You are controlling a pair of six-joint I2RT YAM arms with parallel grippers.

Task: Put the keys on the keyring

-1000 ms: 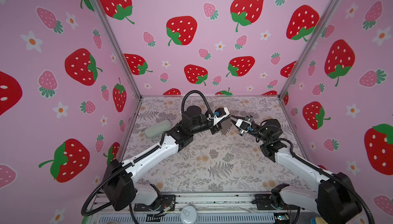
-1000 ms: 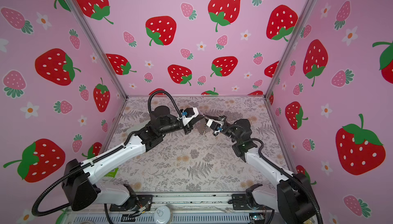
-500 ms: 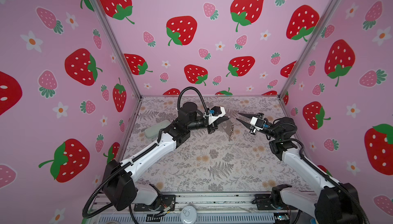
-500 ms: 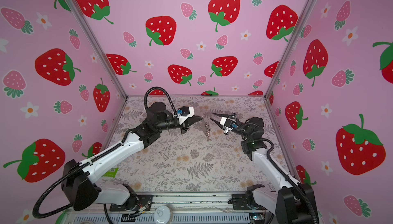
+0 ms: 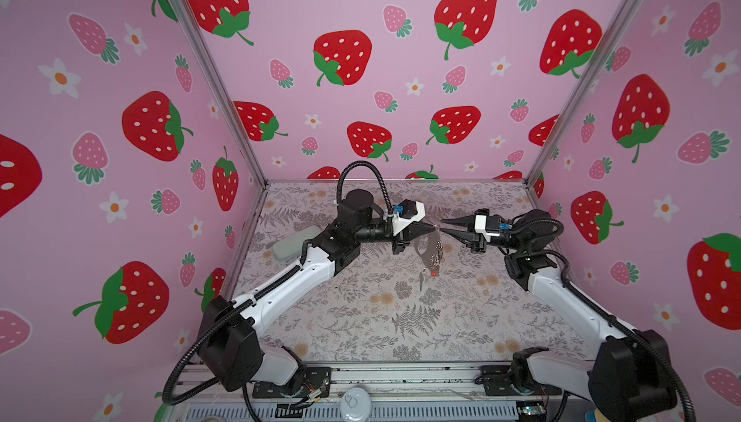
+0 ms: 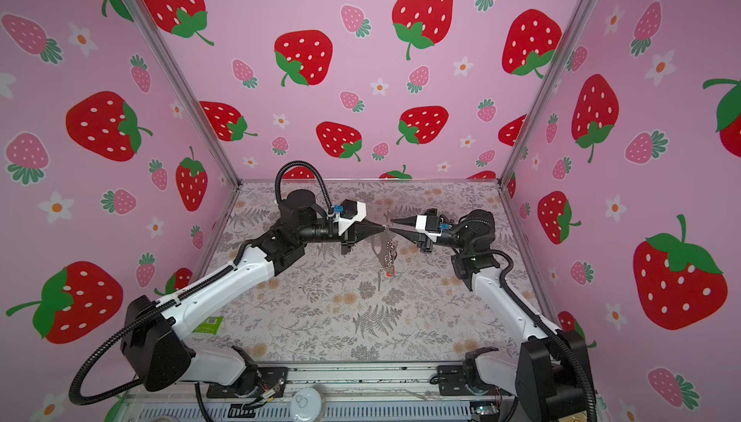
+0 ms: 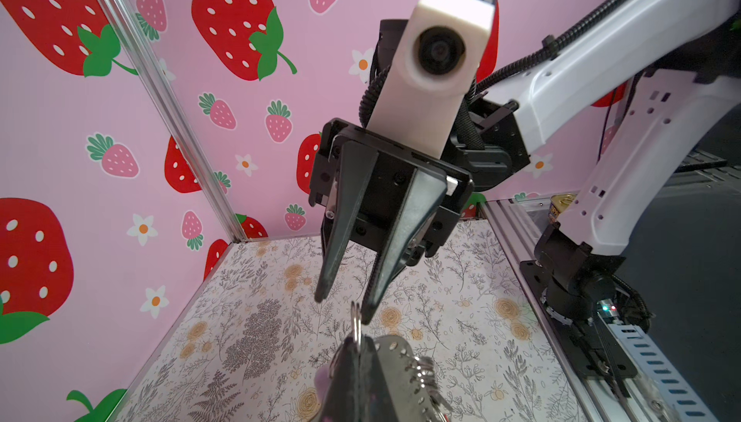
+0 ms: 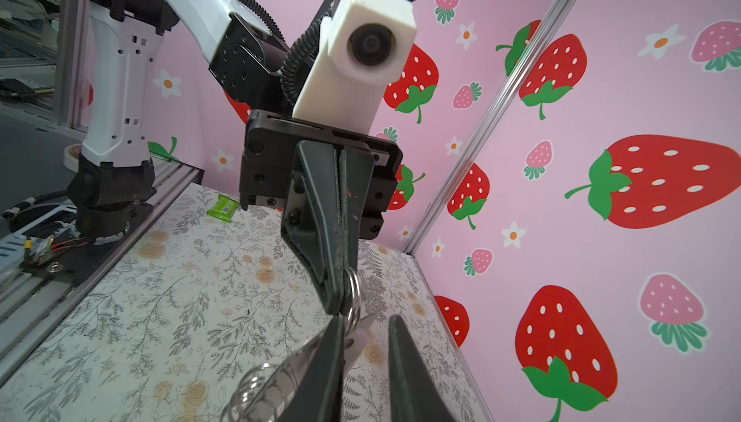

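Observation:
My left gripper (image 5: 434,228) is shut on the keyring (image 8: 353,292), a thin silver ring held in mid-air above the middle of the mat. Its taupe strap loop (image 5: 423,246) and short chain (image 5: 438,249) hang below. The keys (image 5: 432,274) dangle at the bottom, a red tag showing in both top views (image 6: 389,273). A lilac tag (image 8: 357,343) shows in the right wrist view. My right gripper (image 5: 442,226) is open and faces the left one tip to tip. One of its fingertips (image 8: 339,322) sits right beside the ring, nothing clamped between the jaws.
A pale grey-green oblong case (image 5: 290,245) lies on the floral mat at the left, near the wall. A small green packet (image 6: 208,324) sits by the left arm's base. A round tin (image 5: 355,400) rests on the front rail. Strawberry walls close in three sides.
The right gripper drew back to the right half a second ago and has now returned to the ring, its jaws a little narrower. The left gripper kept hold, shifting slightly.

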